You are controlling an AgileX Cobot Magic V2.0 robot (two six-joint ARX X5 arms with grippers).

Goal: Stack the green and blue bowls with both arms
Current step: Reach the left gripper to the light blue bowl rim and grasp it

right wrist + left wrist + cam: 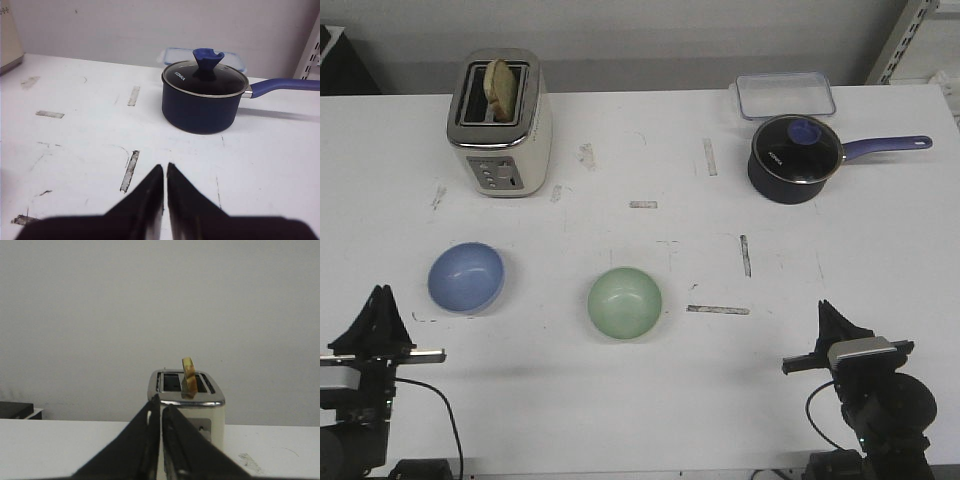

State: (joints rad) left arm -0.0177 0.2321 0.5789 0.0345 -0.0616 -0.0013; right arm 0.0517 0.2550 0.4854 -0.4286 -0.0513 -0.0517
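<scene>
The glossy round blue bowl (pixel 466 277) and mint green bowl (pixel 625 301) sit apart, upright, on the white surface (pixel 650 400). Both pointed black end effectors, left (pixel 382 303) and right (pixel 827 314), hold nothing, fingers pressed narrowly together.

Cream toaster (pixel 500 125) holding 1 toast slice (pixel 500 88), navy lidded saucepan (pixel 796 157), clear container (pixel 786 95)

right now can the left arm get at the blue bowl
Probably yes. The blue bowl sits just ahead of the left gripper, on bare table with nothing between them. The gripper's jaws are shut and must open first.
</scene>
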